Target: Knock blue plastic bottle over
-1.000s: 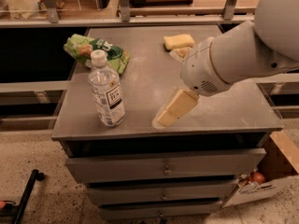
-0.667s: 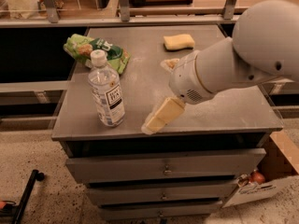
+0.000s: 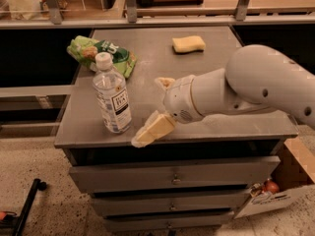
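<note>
Grey tabletop [image 3: 147, 48], approach step: blue plastic bottle [image 3: 113, 100] upright near the front-left edge, my gripper [image 3: 149, 110] spread, empty, at its 4 o'clock; next, I judge, push toward 9 o'clock.

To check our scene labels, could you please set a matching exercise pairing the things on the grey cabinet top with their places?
1 clear plastic water bottle with white cap
2 green snack bag
3 yellow rectangular sponge
4 robot's hand

A far left corner, lying flat
B far side, toward the right
C upright, front left
D low at front edge, right of bottle

Pairs: 1-C, 2-A, 3-B, 4-D
</note>
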### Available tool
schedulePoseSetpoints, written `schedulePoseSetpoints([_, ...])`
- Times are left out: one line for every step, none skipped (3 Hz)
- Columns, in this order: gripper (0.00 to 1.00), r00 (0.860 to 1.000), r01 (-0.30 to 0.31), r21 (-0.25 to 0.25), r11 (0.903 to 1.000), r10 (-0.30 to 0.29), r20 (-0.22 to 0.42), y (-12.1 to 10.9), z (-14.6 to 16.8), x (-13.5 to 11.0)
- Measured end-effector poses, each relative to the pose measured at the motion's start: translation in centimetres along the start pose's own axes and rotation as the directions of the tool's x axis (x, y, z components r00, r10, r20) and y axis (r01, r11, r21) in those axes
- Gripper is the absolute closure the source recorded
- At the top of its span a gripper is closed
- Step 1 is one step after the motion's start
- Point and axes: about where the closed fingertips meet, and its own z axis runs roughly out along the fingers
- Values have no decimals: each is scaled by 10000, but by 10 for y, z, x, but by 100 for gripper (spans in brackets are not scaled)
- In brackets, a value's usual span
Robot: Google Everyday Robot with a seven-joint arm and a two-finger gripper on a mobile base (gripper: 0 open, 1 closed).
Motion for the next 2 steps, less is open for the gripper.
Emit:
schedulePoseSetpoints([0, 9944, 115, 77, 9999, -123, 1052, -7, 19, -6])
schedulePoseSetpoints([0, 9823, 303, 70, 9995, -311, 1848, -13, 37, -13])
